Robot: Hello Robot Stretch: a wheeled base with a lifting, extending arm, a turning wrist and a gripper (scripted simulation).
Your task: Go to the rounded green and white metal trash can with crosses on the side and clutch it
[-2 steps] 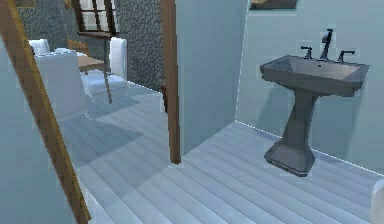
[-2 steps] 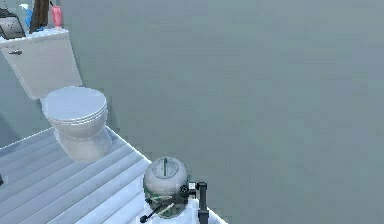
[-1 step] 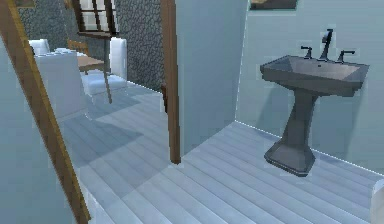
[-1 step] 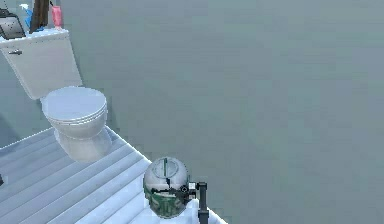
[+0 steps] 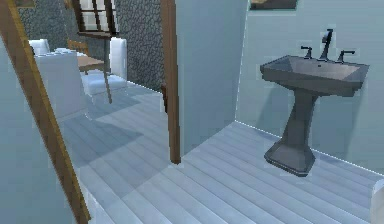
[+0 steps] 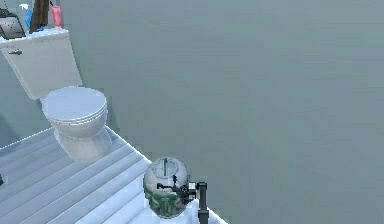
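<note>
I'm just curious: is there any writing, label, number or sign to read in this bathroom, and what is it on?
None can be read.
Trash can: green marks on its white side, no letters made out.
Pink bottle on the toilet tank: any label is too small to read.
Framed picture on the wall by the sink: cut by the top edge, no words seen.

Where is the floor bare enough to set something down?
Bare floorboards lie between the toilet and the trash can, and from the pedestal sink to the door frame. It is crowded at the trash can, where the claw is.
</note>
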